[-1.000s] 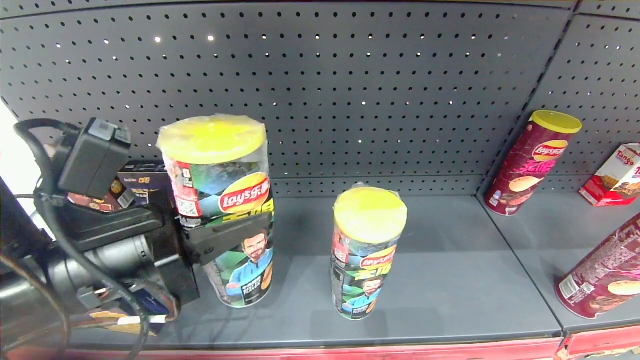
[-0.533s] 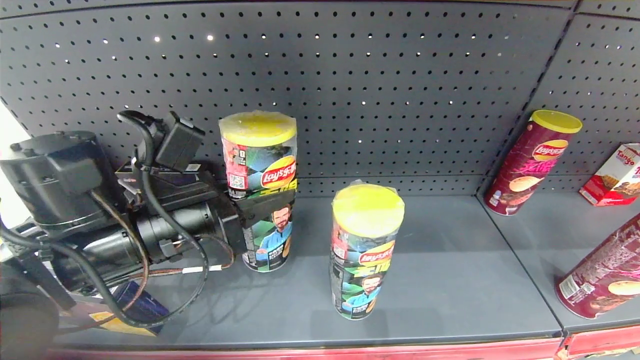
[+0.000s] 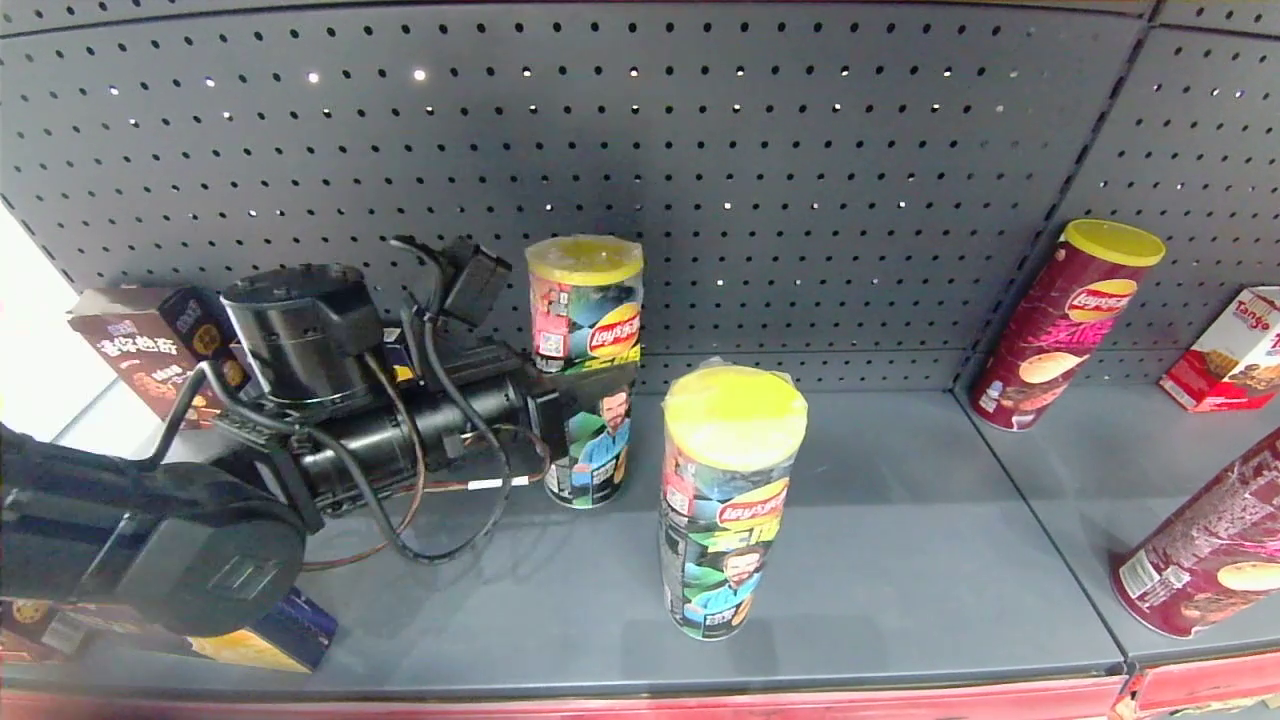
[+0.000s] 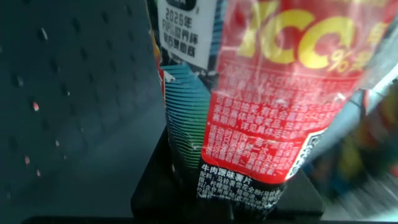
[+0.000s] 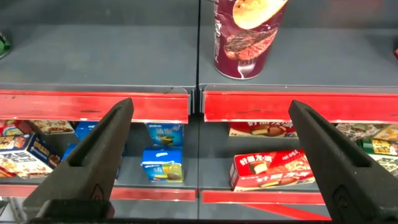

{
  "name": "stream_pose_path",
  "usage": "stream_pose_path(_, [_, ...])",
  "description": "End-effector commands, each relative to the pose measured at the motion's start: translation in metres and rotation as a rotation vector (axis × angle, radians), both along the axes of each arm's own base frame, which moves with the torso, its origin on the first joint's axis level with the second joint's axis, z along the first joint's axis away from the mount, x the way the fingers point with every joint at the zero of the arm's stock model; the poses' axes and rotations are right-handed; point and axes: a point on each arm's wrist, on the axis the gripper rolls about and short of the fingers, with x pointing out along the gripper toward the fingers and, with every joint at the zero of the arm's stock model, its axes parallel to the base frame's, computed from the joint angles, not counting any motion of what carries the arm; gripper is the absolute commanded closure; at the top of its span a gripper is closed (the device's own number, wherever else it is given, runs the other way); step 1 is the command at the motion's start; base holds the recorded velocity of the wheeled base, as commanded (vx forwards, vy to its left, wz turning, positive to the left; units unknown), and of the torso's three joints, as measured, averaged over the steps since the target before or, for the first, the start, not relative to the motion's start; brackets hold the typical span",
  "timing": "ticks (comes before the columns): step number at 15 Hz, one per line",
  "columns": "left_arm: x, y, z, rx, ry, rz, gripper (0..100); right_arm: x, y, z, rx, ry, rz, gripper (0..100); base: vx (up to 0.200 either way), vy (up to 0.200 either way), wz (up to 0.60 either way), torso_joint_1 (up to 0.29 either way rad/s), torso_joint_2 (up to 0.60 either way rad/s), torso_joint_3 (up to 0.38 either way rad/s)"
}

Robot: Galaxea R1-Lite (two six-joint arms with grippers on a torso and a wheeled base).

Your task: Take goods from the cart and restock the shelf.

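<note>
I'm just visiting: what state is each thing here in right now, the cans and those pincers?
held chip can, upright, lid on, clamped.
left pincer, shut on it.
front chip can, standing free, lid on.
maroon chip can, standing at the back, lid on.
right pincer, open, empty.

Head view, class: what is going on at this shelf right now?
The left pincer grips a chip can, upright, at the back of the shelf close to the pegboard. A second matching can stands free nearer the front edge, to its right. Whether the held can already rests on the shelf is unclear. The right pincer is open and empty, facing lower shelves.
</note>
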Motion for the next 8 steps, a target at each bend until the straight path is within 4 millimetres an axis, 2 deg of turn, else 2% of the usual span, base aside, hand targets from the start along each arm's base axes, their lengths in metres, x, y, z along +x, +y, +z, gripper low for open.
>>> stream_pose_path(1, [0.027,-0.013,-0.015,0.005,0.014,-0.004,100,0.000,0.000,0.000,0.000,0.001,0.001,0,0.000,0.000,0.00,0.000,0.00,0.000])
stream_pose_path(5, [0.053,-0.025,-0.020,-0.022,-0.053,-0.007,100,0.000,0.000,0.000,0.000,0.002,0.001,0,0.000,0.000,0.00,0.000,0.00,0.000])
stream_pose_path(8, [0.061,-0.030,-0.021,-0.030,-0.071,-0.008,100,0.000,0.000,0.000,0.000,0.002,0.001,0,0.000,0.000,0.00,0.000,0.00,0.000])
